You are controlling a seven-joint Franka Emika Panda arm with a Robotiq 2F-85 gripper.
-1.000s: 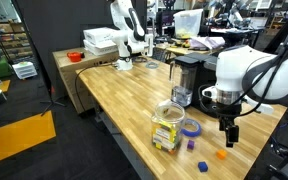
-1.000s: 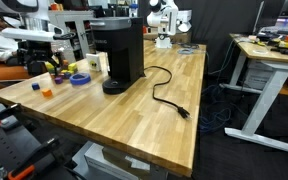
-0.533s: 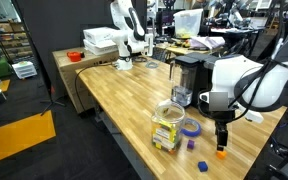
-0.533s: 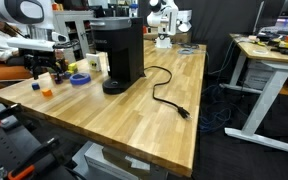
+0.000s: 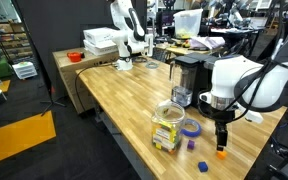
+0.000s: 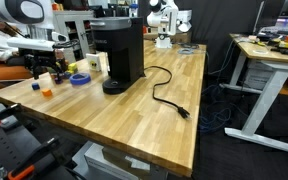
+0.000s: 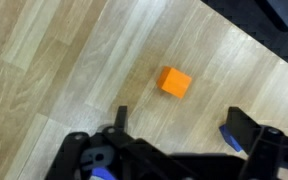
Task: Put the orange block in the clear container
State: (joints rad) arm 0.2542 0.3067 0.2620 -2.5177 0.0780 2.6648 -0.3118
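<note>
The orange block (image 7: 175,82) is a tiny cube lying on the wooden table; it also shows in both exterior views (image 5: 221,154) (image 6: 46,92). My gripper (image 7: 182,122) is open and empty and hangs just above the block, which lies a little ahead of the gap between the fingers. In both exterior views the gripper (image 5: 221,141) (image 6: 46,80) points straight down over it. The clear container (image 5: 167,125) stands upright beside it, with small coloured cubes inside. In the wrist view the container is out of view.
A blue tape ring (image 5: 190,127) (image 6: 80,78) lies between the jar and the gripper. A blue cube (image 5: 190,143) (image 7: 227,140) and a purple cube (image 5: 205,165) lie nearby. A black coffee maker (image 6: 119,50) with its cable (image 6: 169,95) stands behind. The table edge is close.
Since one second ago the gripper has shifted sideways and lowered until it stands over the orange block. In the last half second nothing has moved.
</note>
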